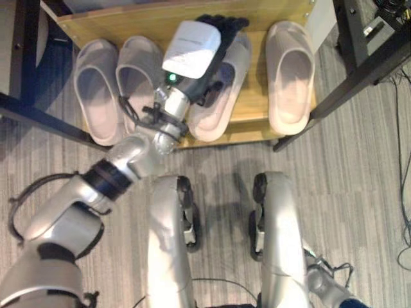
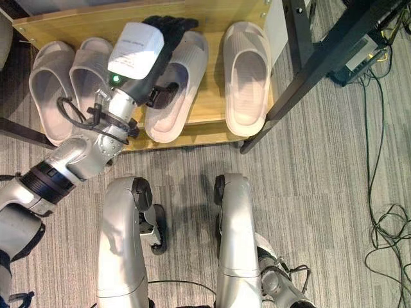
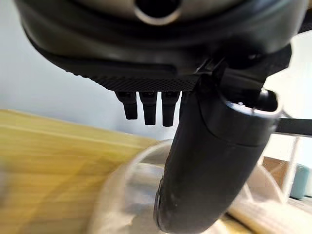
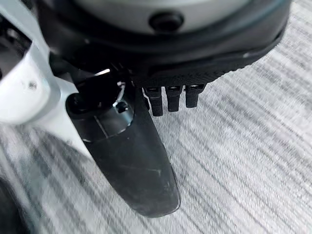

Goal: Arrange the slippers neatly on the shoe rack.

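Left eye view shows four pale slippers on the wooden shoe rack (image 1: 148,25): a tidy left pair (image 1: 119,86), a straight far-right slipper (image 1: 290,77), and a third slipper (image 1: 221,96) lying skewed. The left robot hand (image 1: 215,38) rests over that skewed one, fingers straight, gripping nothing. The right robot hand (image 4: 146,165) hangs relaxed over carpet. Judging by this, only straightening that slipper remains.

Four pale slippers (image 2: 246,77) are seen soles-down on the wooden shoe rack (image 2: 205,115): two paired at left, one tilted mid-rack, one straight at right.
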